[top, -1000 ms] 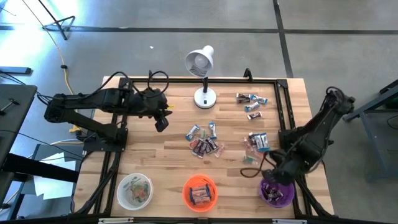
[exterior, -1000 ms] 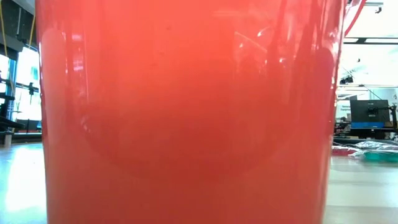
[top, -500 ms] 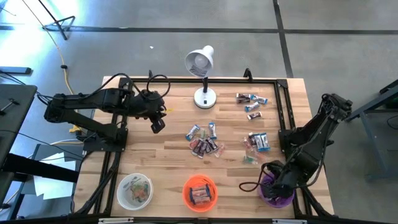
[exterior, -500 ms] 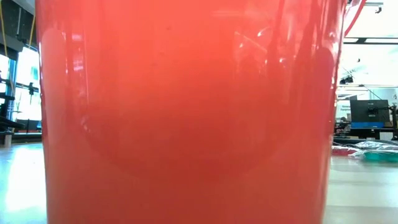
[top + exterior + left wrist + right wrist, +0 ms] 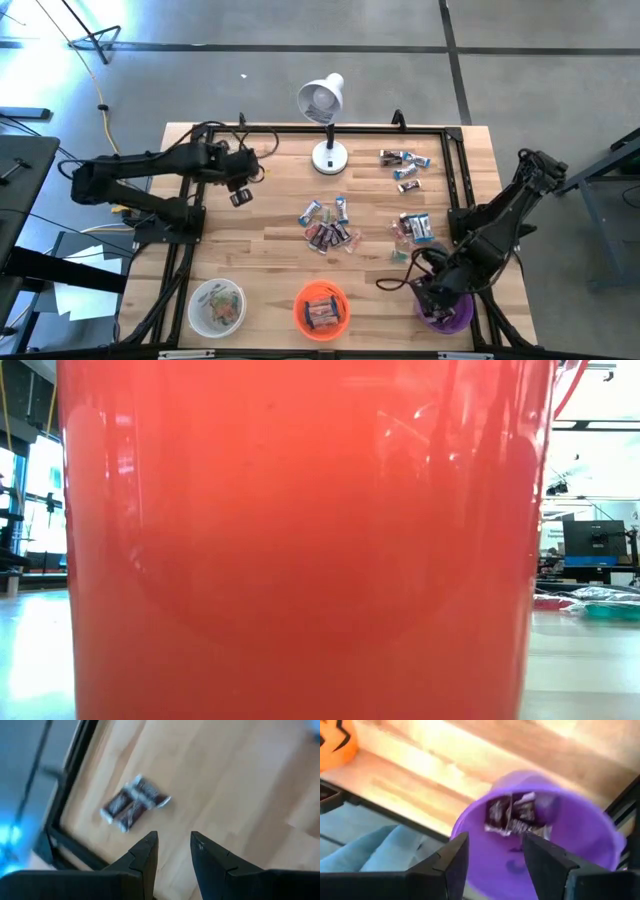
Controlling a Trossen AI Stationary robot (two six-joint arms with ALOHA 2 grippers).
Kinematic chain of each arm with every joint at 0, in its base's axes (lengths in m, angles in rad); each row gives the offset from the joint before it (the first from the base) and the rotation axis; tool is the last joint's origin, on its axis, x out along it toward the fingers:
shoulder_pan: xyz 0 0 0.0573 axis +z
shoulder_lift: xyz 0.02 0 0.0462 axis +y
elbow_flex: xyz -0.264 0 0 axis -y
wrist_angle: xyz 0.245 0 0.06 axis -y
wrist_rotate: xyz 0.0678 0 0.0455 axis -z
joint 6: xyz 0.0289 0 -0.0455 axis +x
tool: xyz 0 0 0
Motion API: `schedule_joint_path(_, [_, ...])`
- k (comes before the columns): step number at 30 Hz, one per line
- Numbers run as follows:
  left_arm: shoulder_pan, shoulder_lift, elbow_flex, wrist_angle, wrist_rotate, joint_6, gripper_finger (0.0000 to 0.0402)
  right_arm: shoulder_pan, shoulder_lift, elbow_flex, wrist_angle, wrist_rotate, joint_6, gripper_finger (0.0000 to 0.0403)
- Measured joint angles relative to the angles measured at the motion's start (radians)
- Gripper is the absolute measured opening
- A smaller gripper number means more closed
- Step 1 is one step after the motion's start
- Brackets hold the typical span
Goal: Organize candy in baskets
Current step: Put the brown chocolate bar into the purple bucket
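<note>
**Right gripper spread over purple basket; sorting part done**

Right gripper stood with its fingers spread directly above the purple basket at the table's five o'clock corner, nothing between them. Dark-wrapped candies lay inside that basket, seen in the right wrist view. My judgement: a drop had just been made there.

Left gripper hung over bare wood at about ten o'clock on the table. Its fingers stood a little apart and held nothing. Three dark-wrapped candies lay on the wood just ahead of them, near the table's frame.

Progress, as far as could be judged:
- White basket, at seven o'clock, held a few pieces.
- Orange basket, at six o'clock, held several pieces.
- Purple basket held several dark pieces.

Left to do:
- A central cluster of loose candy near the table's middle.
- A group at about three o'clock.
- A further group at about one o'clock, right of the white desk lamp.

Roughly half the candy appeared still loose.

Hidden or unclear:
- The low view was filled by the orange basket's wall; neither arm showed there.
- In the high view, the right arm covered much of the purple basket.
- Wrapper colours in the white basket could not be told with confidence.
</note>
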Motion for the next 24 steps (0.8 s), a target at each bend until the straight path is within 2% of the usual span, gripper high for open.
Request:
schedule_joint_path(2, [0.075,-0.001,-0.053,0.069,0.035,-0.03,0.0104,-0.02,0.0,0.0,-0.028,0.0,-0.04,0.0177])
schedule_joint_path(7, [0.277,-0.006,-0.159,0.359,0.254,-0.057,0.0104,-0.092,0.0,0.0,-0.098,-0.001,-0.159,0.0177])
schedule_joint_path(9, [0.347,0.019,-0.192,0.421,0.297,-0.068,0.0104,-0.122,0.0,0.0,-0.112,-0.01,-0.192,0.0177])
schedule_joint_path(15, [0.472,0.125,-0.22,0.449,0.304,-0.102,0.0104,-0.187,0.0,0.0,-0.113,-0.014,-0.271,0.0177])
schedule_joint_path(24, [0.523,0.34,-0.219,0.442,0.36,-0.1,0.0104,-0.273,0.0,0.0,-0.112,-0.023,-0.36,0.0177])
